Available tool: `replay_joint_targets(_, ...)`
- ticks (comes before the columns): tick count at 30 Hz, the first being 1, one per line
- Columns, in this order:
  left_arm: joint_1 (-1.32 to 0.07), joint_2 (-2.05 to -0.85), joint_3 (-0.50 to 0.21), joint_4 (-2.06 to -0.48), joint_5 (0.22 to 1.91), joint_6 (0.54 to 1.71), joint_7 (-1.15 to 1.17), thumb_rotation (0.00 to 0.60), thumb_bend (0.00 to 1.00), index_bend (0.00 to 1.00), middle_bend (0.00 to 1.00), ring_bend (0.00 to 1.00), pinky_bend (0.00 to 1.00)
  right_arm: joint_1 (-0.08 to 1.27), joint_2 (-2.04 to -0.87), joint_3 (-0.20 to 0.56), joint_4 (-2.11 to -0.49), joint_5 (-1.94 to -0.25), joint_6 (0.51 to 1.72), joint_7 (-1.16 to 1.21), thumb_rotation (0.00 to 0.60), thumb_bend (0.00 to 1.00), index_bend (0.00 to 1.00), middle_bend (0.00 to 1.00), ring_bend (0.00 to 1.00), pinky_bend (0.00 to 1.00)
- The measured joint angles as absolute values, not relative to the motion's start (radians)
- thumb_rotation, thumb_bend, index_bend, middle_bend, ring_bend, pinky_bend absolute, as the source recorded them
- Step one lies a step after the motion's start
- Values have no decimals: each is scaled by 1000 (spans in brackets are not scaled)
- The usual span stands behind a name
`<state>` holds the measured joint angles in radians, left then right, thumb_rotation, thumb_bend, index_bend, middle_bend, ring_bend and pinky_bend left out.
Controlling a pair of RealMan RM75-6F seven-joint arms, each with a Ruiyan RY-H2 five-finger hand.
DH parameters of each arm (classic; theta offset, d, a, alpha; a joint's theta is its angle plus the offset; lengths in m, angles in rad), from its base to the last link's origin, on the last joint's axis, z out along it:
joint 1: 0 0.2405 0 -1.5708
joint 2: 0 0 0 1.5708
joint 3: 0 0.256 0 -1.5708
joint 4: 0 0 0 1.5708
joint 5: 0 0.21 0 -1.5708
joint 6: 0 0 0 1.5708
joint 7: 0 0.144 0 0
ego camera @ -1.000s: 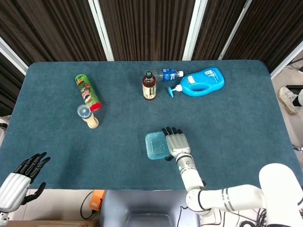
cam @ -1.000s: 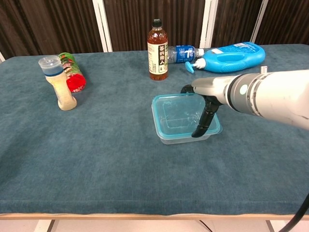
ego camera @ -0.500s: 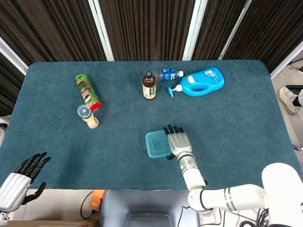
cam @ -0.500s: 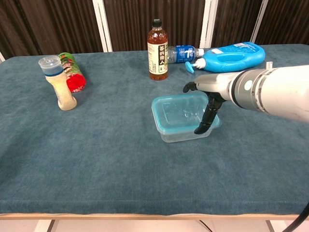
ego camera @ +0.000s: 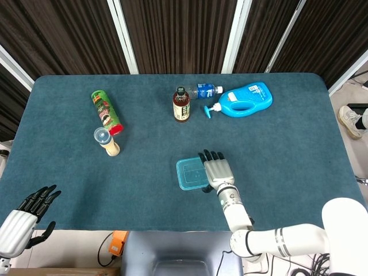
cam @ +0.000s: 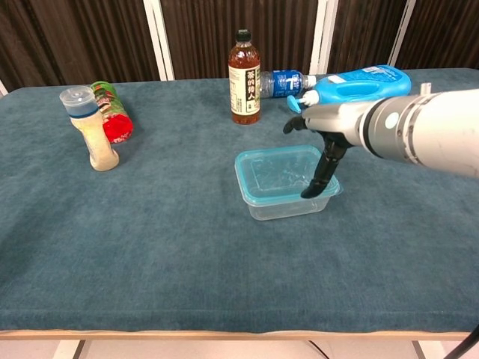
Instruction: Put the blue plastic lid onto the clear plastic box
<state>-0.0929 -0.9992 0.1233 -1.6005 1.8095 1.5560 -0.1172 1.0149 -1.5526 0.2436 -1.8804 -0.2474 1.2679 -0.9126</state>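
Observation:
The blue lid lies flat on the clear plastic box at the middle of the table, a little toward the front. Its translucent top covers the box's rim. My right hand hovers over the box's right side with fingers stretched out. In the chest view its dark thumb points down at the lid's right edge. My left hand hangs off the table's front left corner, fingers apart and holding nothing.
At the back stand a brown tea bottle, a lying water bottle and a blue detergent jug. On the left a green can lies and a shaker stands.
The lid has settled from a tilt to flat on the box. My right hand has risen slightly and shifted a little away from me, thumb still at the right edge.

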Motion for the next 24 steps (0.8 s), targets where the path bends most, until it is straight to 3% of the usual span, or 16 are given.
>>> replay_joint_targets(2, -93, -1000, 124, -1601, 1810, 1554, -115, 600, 434, 0, 0, 0, 161, 1007, -1545, 239, -1891, -293, 1270, -896, 600, 354, 307, 114, 64, 214)
replay_joint_targets(4, -94, -1002, 124, -1602, 1811, 1551, -110, 600, 434, 0, 0, 0, 161, 994, -1537, 229, -1901, -366, 1275, -869, 600, 406, 387, 194, 140, 314)
replay_joint_targets(6, -95, -1004, 125, -1603, 1812, 1546, -103, 600, 434, 0, 0, 0, 162, 976, -1531, 215, -1907, -456, 1279, -835, 600, 485, 436, 259, 216, 452)
replay_joint_targets(8, -96, -1007, 125, -1604, 1813, 1543, -98, 600, 434, 0, 0, 0, 161, 958, -1527, 200, -1910, -536, 1280, -798, 600, 531, 447, 284, 269, 521)
replay_joint_targets(15, -96, -1006, 124, -1605, 1810, 1546, -102, 600, 434, 0, 0, 0, 161, 901, -1516, 165, -1872, -674, 1195, -628, 600, 545, 442, 291, 288, 531)
replay_joint_targets(24, -95, -1002, 124, -1601, 1813, 1554, -113, 600, 434, 0, 0, 0, 162, 874, -1548, 158, -1796, -685, 1113, -557, 600, 544, 425, 291, 287, 532)
